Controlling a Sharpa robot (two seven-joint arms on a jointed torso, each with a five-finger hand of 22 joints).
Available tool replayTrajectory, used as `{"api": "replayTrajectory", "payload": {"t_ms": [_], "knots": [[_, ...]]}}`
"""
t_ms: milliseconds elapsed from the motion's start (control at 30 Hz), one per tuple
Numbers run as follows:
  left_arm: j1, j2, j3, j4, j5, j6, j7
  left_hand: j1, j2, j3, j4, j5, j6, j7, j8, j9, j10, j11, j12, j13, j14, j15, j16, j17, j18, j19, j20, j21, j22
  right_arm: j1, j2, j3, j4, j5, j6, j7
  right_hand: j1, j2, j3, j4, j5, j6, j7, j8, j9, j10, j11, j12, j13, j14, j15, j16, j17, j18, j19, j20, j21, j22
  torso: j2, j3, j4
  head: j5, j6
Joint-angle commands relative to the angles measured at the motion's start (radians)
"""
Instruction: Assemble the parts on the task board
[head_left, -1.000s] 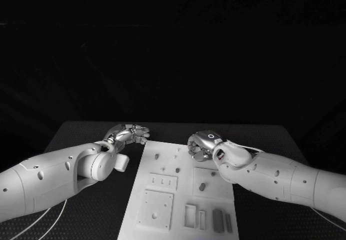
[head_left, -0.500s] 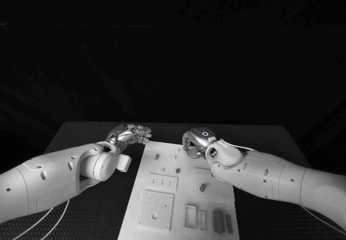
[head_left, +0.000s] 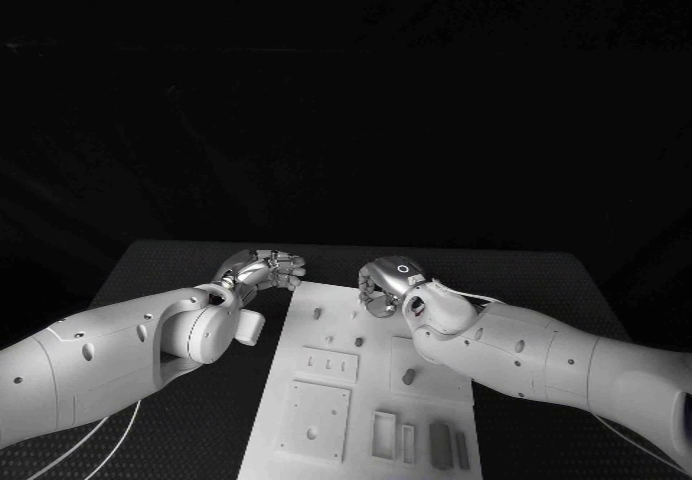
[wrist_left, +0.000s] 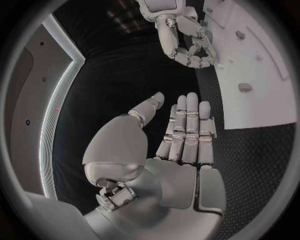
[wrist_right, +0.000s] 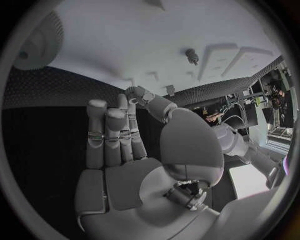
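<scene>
Right hand (head_left: 387, 285) down at task board (head_left: 325, 420) far edge; left hand (head_left: 263, 270) beside it.

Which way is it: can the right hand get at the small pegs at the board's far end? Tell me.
Probably yes. The right hand is down at the far end of the task board, holding nothing, and the small pegs stand uncovered just beside it. The left hand sits off the board's edge.
</scene>
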Motion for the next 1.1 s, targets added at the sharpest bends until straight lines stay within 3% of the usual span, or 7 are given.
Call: {"api": "replayTrajectory", "payload": {"t_ms": [33,133,333,567,1100], "knots": [[0.001,0.001,0.002,0.005,0.005,0.0,0.013,-0.012,0.001,0.005,-0.003,-0.004,-0.002,0.001,-0.007,0.001,0.003,0.002,-0.005,0.0,0.003,0.001,0.004,0.001,0.001,0.002,-0.008,0.007,-0.001,0.0,0.004,0.0,0.0,-0.015,-0.005,-0.005,0.004,-0.002,0.006,-0.001,0.003,0.01,0.0,0.006,0.002,0.02,-0.004,0.004,-0.001,-0.01,-0.014,0.007,-0.001,0.048,0.0,-0.009,0.007,0.017,0.004,-0.0023,0.0044,0.0,0.0],[0.002,0.001,0.002,0.005,0.005,0.0,0.013,-0.012,0.001,0.005,-0.003,-0.004,-0.001,0.001,-0.007,0.001,0.003,0.002,-0.006,0.0,0.003,0.001,0.004,0.001,0.001,0.002,-0.008,0.007,-0.001,0.001,0.007,0.0,-0.001,-0.015,-0.002,-0.004,0.004,-0.002,0.006,-0.001,0.003,0.01,0.0,0.006,0.002,0.02,-0.004,0.004,0.0,-0.01,-0.014,0.007,-0.001,0.048,0.0,-0.009,0.007,0.017,0.006,-0.0039,0.0067,-0.001,-0.002],[0.003,0.003,0.002,0.003,0.005,0.0,0.012,-0.012,0.0,0.005,-0.003,-0.004,-0.001,0.001,-0.007,0.001,0.003,0.002,-0.006,0.0,0.003,0.001,0.004,0.001,0.001,0.002,-0.008,0.007,-0.001,0.001,0.013,0.0,-0.004,-0.014,0.0,-0.004,0.004,-0.002,0.007,-0.001,0.003,0.01,0.0,0.006,0.002,0.02,-0.004,0.004,0.0,-0.01,-0.014,0.007,-0.002,0.048,0.0,-0.009,0.007,0.017,0.008,-0.0028,0.0015,0.004,-0.005],[0.003,0.007,0.002,0.001,0.005,0.002,0.011,-0.013,0.0,0.006,-0.004,-0.004,-0.001,0.001,-0.007,0.002,0.003,0.002,-0.006,0.0,0.002,0.001,0.004,0.001,0.001,0.002,-0.008,0.007,-0.002,0.002,0.013,0.0,-0.012,-0.018,0.013,-0.008,0.003,-0.003,0.008,-0.001,0.003,0.01,0.0,0.005,0.003,0.02,-0.004,0.003,0.001,-0.01,-0.014,0.007,-0.002,0.048,0.0,-0.009,0.007,0.017,0.013,-0.0055,0.0039,-0.001,-0.002],[0.003,0.009,0.002,-0.001,0.005,0.002,0.012,-0.014,0.0,0.006,-0.004,-0.004,-0.002,0.001,-0.008,0.002,0.003,0.002,-0.007,0.0,0.002,0.001,0.004,0.001,0.001,0.002,-0.008,0.008,-0.002,0.003,0.021,-0.001,-0.013,-0.017,0.028,-0.004,0.002,-0.004,0.01,-0.001,0.003,0.009,0.0,0.004,0.004,0.018,-0.004,0.002,0.004,-0.011,-0.014,0.007,-0.004,0.048,-0.002,-0.009,0.008,0.017,0.013,-0.0043,0.0045,0.0,-0.006]]}}
